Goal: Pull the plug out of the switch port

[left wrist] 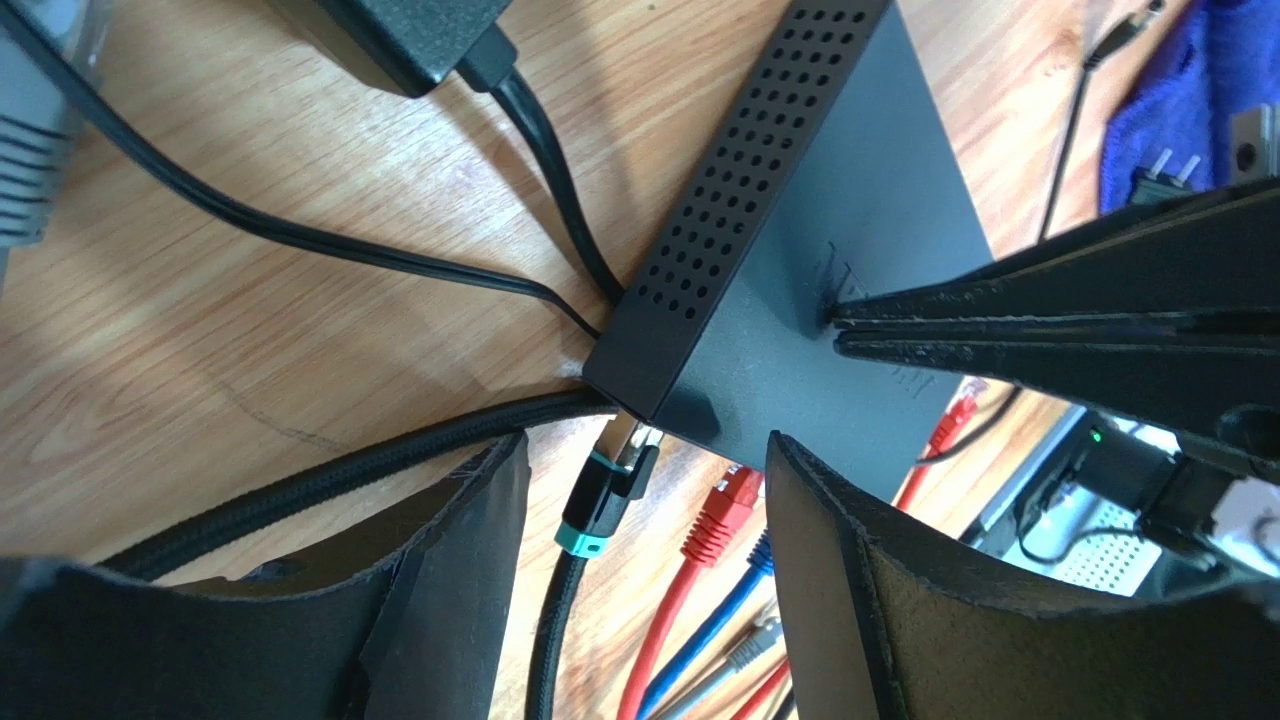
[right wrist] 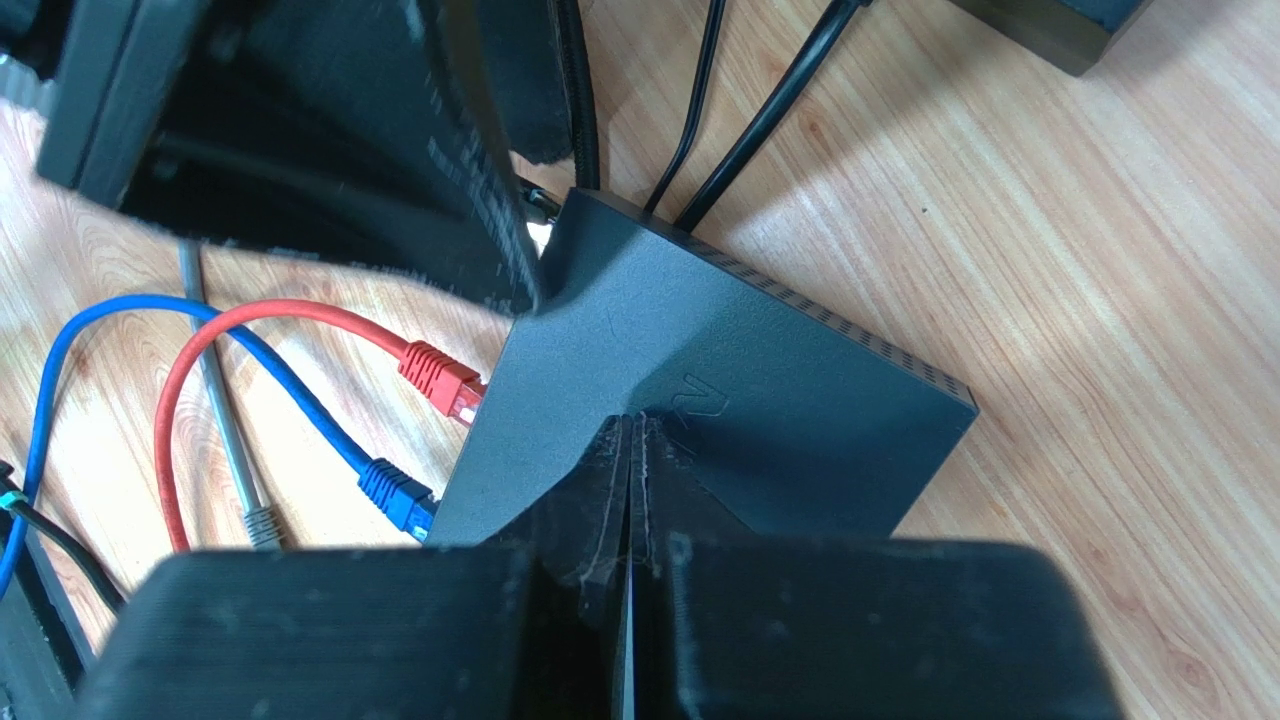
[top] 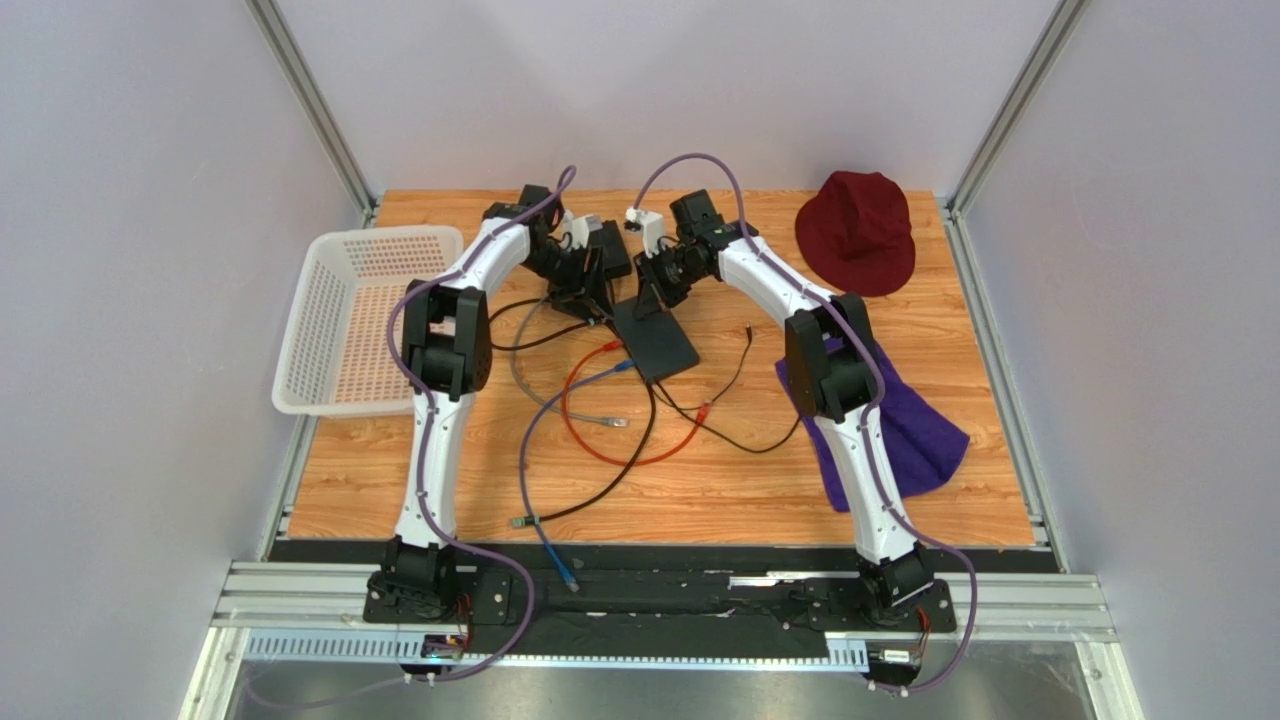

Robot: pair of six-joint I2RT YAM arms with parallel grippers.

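The flat black switch (top: 657,339) lies mid-table; it also shows in the left wrist view (left wrist: 842,225) and the right wrist view (right wrist: 721,375). A black plug with a teal boot (left wrist: 607,488) sits in a port at the switch's corner. My left gripper (left wrist: 643,447) is open, one finger on each side of that plug, not touching it. My right gripper (right wrist: 631,423) is shut and empty, its tips resting on the switch's top face. A red plug (right wrist: 439,377) and a blue plug (right wrist: 395,497) meet the same switch edge; I cannot tell if they are seated.
A black adapter brick (left wrist: 406,30) with its cords lies just beyond the switch. A loose grey plug (right wrist: 263,524) and coils of red, black and blue cable (top: 601,420) lie nearer. A white basket (top: 361,315) stands left, a red hat (top: 857,233) and purple cloth (top: 909,428) right.
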